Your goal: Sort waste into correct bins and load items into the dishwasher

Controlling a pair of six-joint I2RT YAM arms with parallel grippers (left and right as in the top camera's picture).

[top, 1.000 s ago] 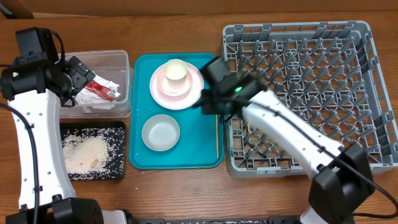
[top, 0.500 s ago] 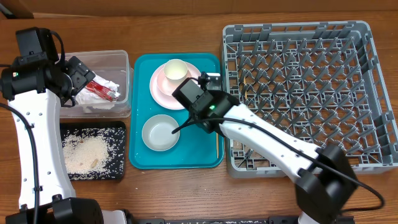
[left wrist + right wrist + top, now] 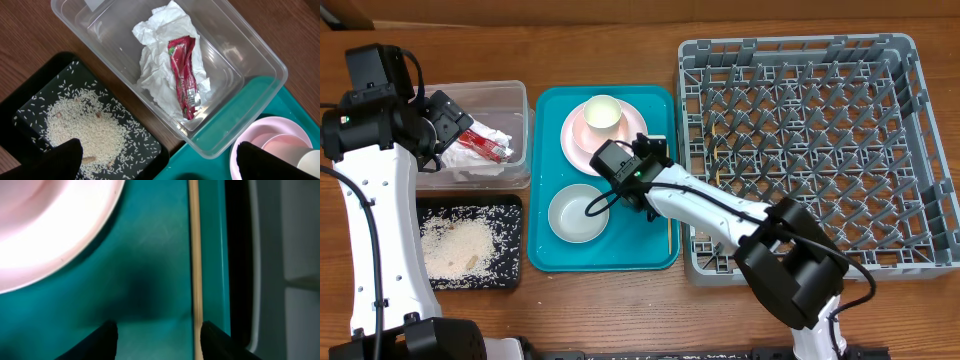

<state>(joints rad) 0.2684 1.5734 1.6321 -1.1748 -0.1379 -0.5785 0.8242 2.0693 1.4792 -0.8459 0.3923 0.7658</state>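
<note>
Chopstick (image 3: pixel 195 255): thin wood, judged light, stiff and apt to roll; it lies flat on the teal tray (image 3: pixel 630 255) just inside the rim nearest the rack (image 3: pixel 685 60), beside the pink plate (image 3: pixel 45 225). Long axis runs parallel to that rim, ends toward the desk's (image 3: pixel 620 310) far and near edges. Right pincer (image 3: pixel 157 335) is released and astride it, so mid-length looks the best hold; left pincer (image 3: pixel 160 160) is spread and empty.

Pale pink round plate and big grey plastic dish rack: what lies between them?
A thin wooden chopstick lies on the teal serving tray between them, clearest in the right wrist view.
</note>
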